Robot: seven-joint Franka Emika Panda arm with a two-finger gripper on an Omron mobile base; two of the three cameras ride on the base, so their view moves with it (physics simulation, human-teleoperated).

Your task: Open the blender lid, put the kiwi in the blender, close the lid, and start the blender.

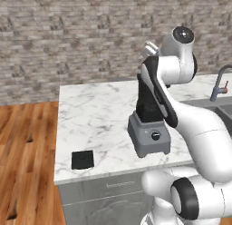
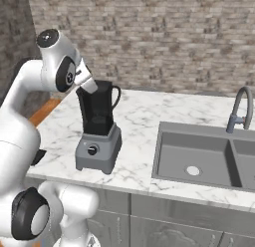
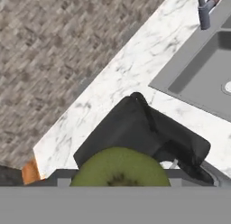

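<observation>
The blender (image 2: 97, 149) stands on the marble counter, grey base with a dark knob (image 2: 91, 150) and a tall black jar (image 2: 99, 109) that is open at the top. My gripper (image 2: 91, 86) hangs at the jar's upper left rim. In the hand view the green kiwi (image 3: 120, 166) sits right in front of the camera, held above the jar's open mouth (image 3: 135, 128); my fingertips show on either side of it. The blender lid (image 1: 82, 159), a flat black square, lies on the counter near its front left corner, apart from the blender (image 1: 149, 138).
A grey sink (image 2: 199, 156) with a curved faucet (image 2: 239, 111) lies to the right of the blender. A brick wall runs behind the counter (image 1: 95, 110). Wood floor lies to the left of the counter's edge.
</observation>
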